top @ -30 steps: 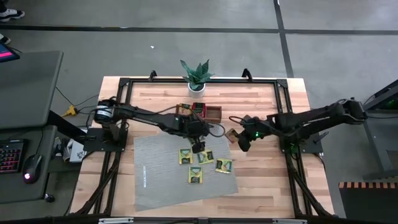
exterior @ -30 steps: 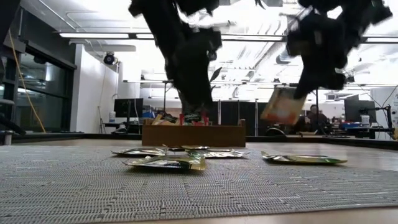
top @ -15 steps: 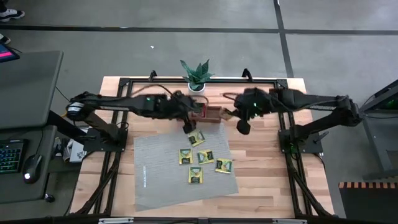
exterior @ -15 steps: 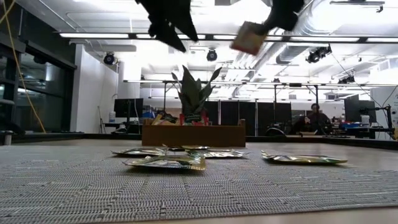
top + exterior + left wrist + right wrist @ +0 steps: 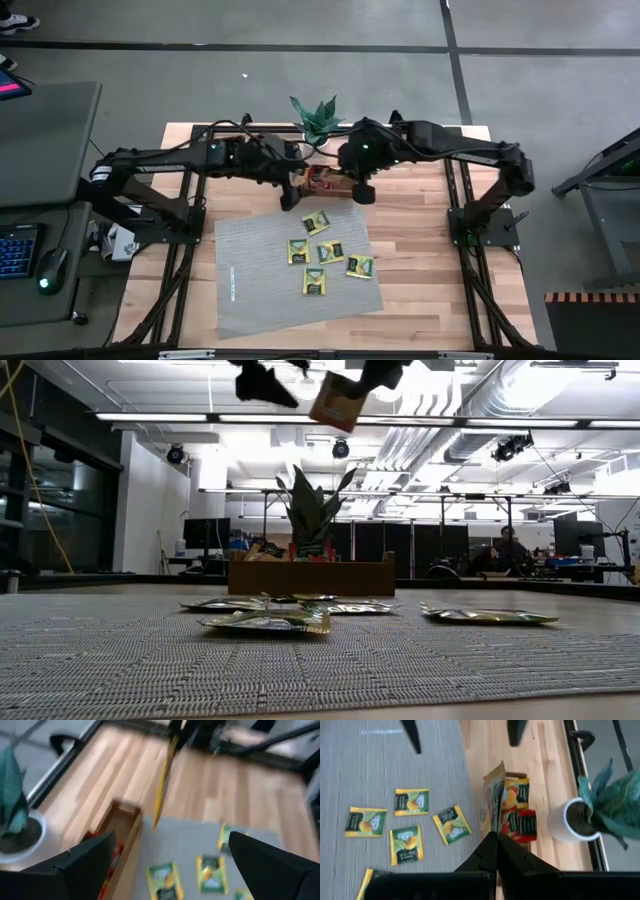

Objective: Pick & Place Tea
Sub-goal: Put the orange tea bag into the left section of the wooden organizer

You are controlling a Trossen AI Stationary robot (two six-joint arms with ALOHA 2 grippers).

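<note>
Your tea sachet [image 5: 493, 802], yellow-orange and seen edge-on, hangs pinched between the pressed-together fingers of your right gripper [image 5: 492, 836], held in the air over the wooden tray [image 5: 340, 183]. In the low view the same sachet [image 5: 334, 402] dangles high above the tray [image 5: 311, 577]. Its label marks are too small to read.

Below it, the tray already holds red and yellow sachets [image 5: 519, 815], their dark label patches showing but no legible writing. The tray sits at about 12 o'clock from the grey ribbed mat [image 5: 262, 285], touching or just beside the mat's far edge.

On the mat lie five yellow-green sachets [image 5: 322, 252] in a loose cluster, flat and slightly apart from each other, at roughly 6 o'clock from the tray. Each carries a green label panel; you cannot make out any brand name.

Your left gripper [image 5: 301, 190] hovers just beside the tray's left end, at 9 o'clock from the right gripper, its fingers [image 5: 85, 865] spread wide and holding nothing.

A potted plant [image 5: 316, 122] stands at 12 o'clock beyond the tray, near the table [image 5: 420, 270] edge.
</note>
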